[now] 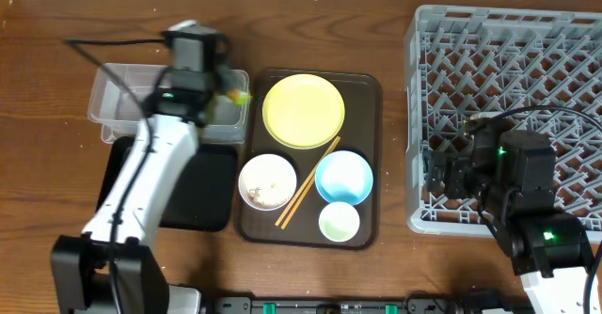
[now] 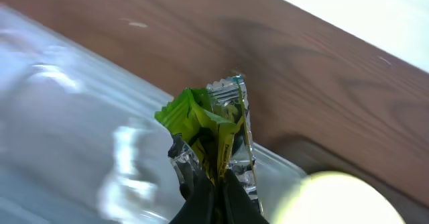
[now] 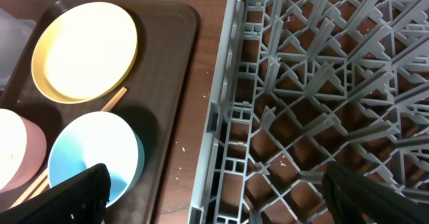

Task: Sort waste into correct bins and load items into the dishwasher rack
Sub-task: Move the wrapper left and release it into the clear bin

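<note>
My left gripper (image 1: 230,90) is shut on the green-and-orange snack wrapper (image 1: 239,96) and holds it over the right end of the clear tub (image 1: 118,102). In the left wrist view the wrapper (image 2: 213,125) sticks up from the closed fingertips (image 2: 214,184) above the tub (image 2: 67,130). The yellow plate (image 1: 303,111), white bowl (image 1: 267,181) with pale crumbs, blue bowl (image 1: 343,177), green cup (image 1: 339,222) and chopsticks (image 1: 308,182) sit on the brown tray (image 1: 369,88). My right gripper (image 3: 228,197) is open and empty over the left edge of the grey rack (image 1: 508,60). A whitish scrap shows in the clear tub.
The black tray (image 1: 212,201) lies below the tub, partly under my left arm. The right wrist view shows the plate (image 3: 84,49), blue bowl (image 3: 94,153), the brown tray (image 3: 171,63) and the rack (image 3: 322,83). Bare wooden table lies between the brown tray and the rack.
</note>
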